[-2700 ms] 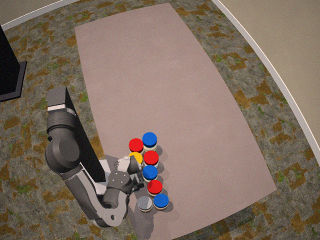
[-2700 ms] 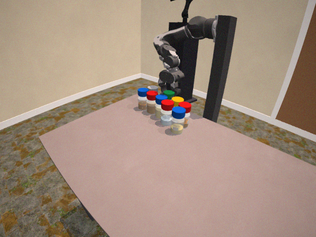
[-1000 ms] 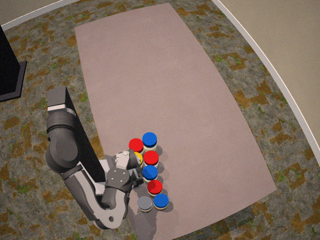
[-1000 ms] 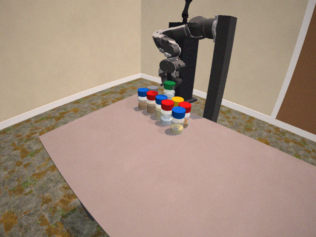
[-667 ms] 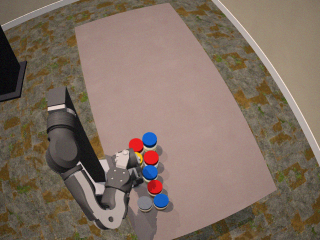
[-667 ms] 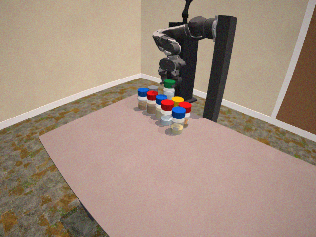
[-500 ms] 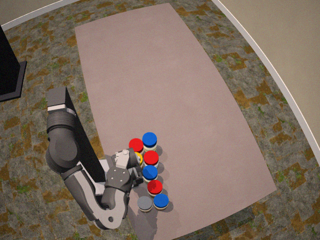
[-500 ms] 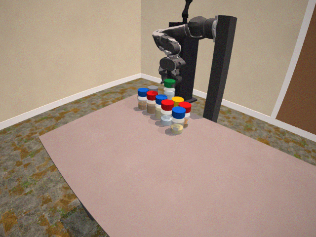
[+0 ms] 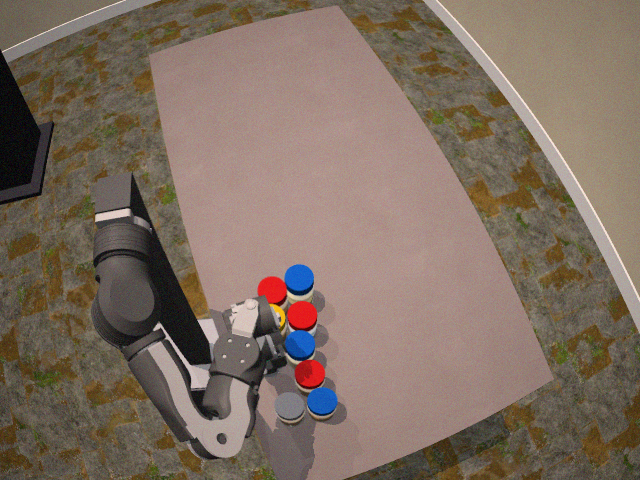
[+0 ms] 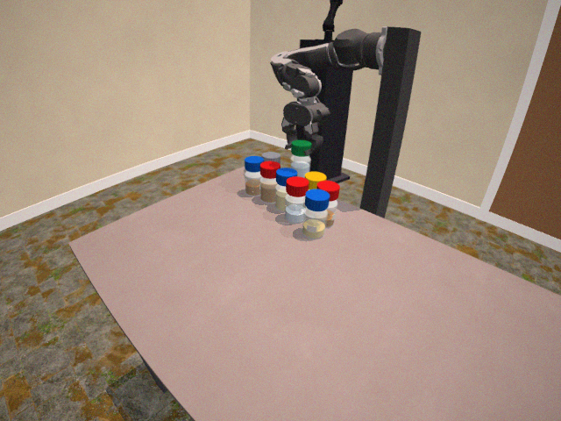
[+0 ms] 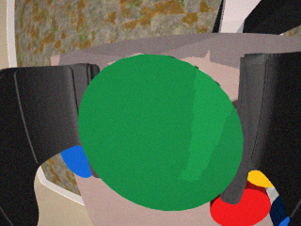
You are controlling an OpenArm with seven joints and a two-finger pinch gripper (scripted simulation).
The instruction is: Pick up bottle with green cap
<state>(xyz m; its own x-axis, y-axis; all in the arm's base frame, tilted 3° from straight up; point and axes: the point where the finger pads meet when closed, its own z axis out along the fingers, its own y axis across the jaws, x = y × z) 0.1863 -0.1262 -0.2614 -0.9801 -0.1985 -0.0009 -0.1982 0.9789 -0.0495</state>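
Observation:
The bottle with the green cap is upright and raised above the caps of the other bottles, at the back of the cluster. In the wrist view its green cap fills the middle, with a dark finger on each side. My gripper is shut on it from above. In the overhead view the wrist hides the green-capped bottle. Below it stand the other bottles, with red, blue, yellow and grey caps, all upright.
The bottle cluster sits near the mat's edge closest to the arm's base. A dark post stands just beside the cluster. A second black stand is off the mat. The mat lies on a mottled floor.

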